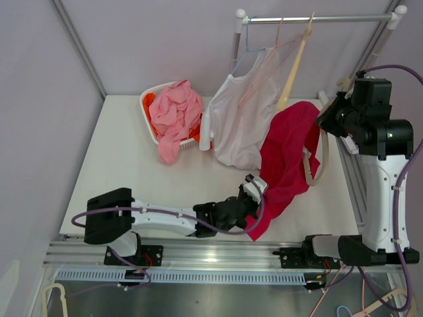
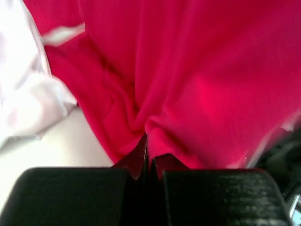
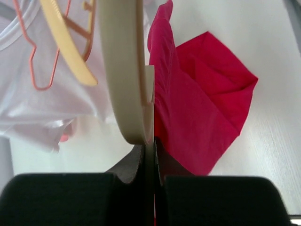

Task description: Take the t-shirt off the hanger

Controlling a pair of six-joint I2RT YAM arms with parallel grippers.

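Below the clothes rail (image 1: 317, 19), the left gripper (image 2: 146, 165) pinches the red t-shirt (image 1: 284, 152); the right gripper (image 3: 148, 150) clamps the cream hanger (image 3: 123, 70).

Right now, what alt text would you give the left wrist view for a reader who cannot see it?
The left pincer is shut on a bunched fold of the red t-shirt, whose fabric fills most of the frame. A white garment shows at the left edge, with a bare patch of pale table below it.
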